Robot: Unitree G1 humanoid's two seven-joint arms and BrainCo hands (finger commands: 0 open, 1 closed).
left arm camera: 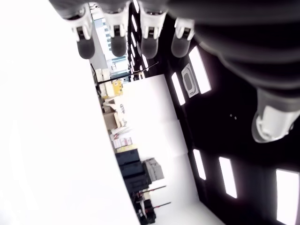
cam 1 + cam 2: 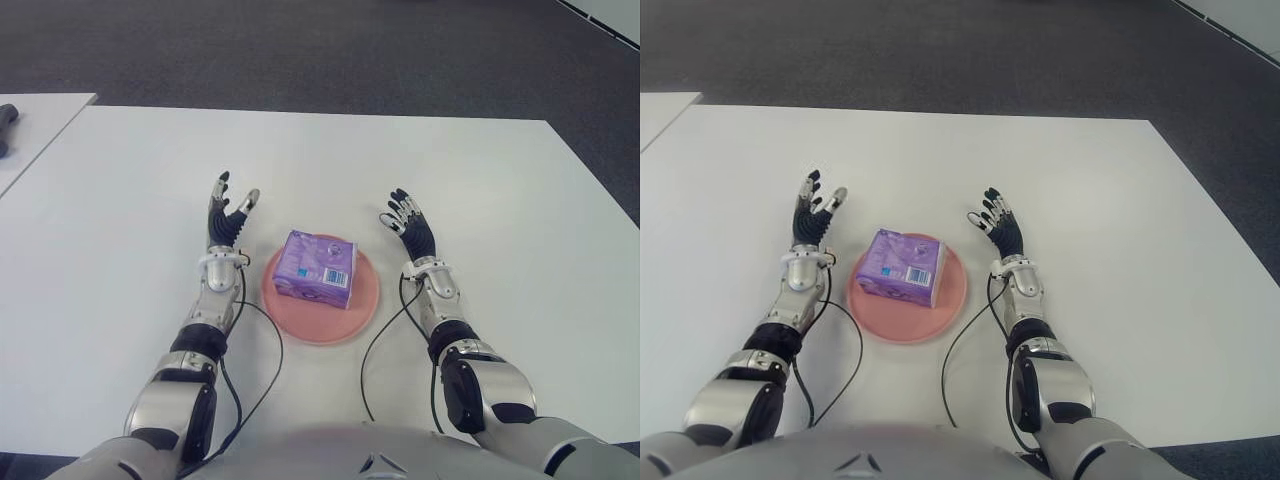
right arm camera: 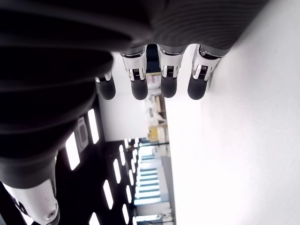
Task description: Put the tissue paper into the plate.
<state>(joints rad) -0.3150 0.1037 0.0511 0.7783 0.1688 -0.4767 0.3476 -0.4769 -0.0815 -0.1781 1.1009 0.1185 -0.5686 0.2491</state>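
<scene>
Tissue pack: the purple plastic-wrapped block of tissue paper (image 2: 317, 268) lies inside the round pink plate (image 2: 365, 305), a little toward the rim nearest the left hand; judged from this, the placing looks done.
Handling: it is probably light and soft under a slick film wrap, so it would give under pressure and could slide; nothing about it looks fragile.
Where to hold: the two long side faces look like the best purchase, fingers on one and thumb on the other, rather than the glossy top.
Left hand: the left hand (image 2: 227, 222) shows just beside the plate on its left, fingers spread and straight, holding nothing.
Right hand: the right hand (image 2: 410, 227) shows on the plate's right, a little farther off, fingers likewise extended and empty.
Plate edge: the low rim would barely check a sliding pack.
Open room: the white table (image 2: 330, 160) is bare beyond both hands, with its edges well apart from the plate.
</scene>
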